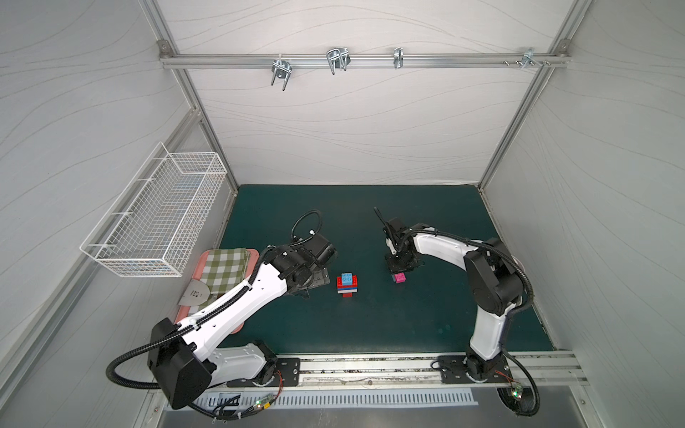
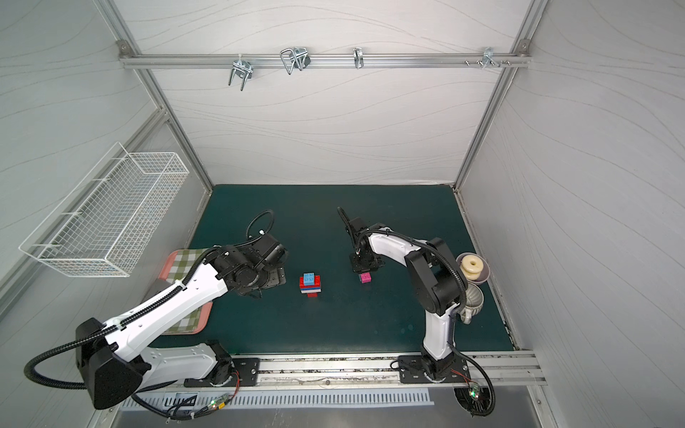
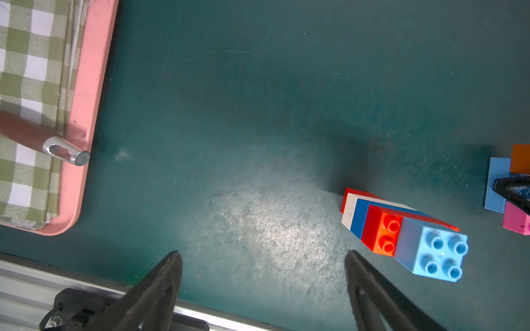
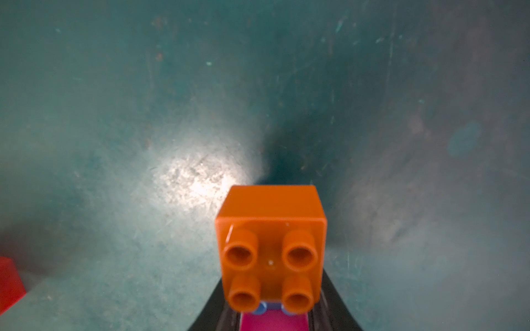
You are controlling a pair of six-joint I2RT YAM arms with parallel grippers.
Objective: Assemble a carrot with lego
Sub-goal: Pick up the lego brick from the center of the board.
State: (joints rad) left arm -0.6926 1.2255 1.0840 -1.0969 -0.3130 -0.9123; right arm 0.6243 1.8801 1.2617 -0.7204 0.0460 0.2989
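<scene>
Carrot (image 3: pixel 401 235) — just beside left pincer (image 3: pixel 263 255)

Two brick stacks (image 1: pixel 347 283) (image 1: pixel 399 277), one tray (image 3: pixel 86 86), one basket (image 1: pixel 155 218).

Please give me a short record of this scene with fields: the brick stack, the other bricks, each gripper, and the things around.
brick stack: upright on the green mat; from the bottom red, white, blue, red, light blue
small brick group: orange, blue and pink bricks, apart from the stack
left gripper: open, empty, beside the stack
right gripper: shut on the small brick group
tray: pink, holds a checked cloth
wire basket: on the side wall
</scene>
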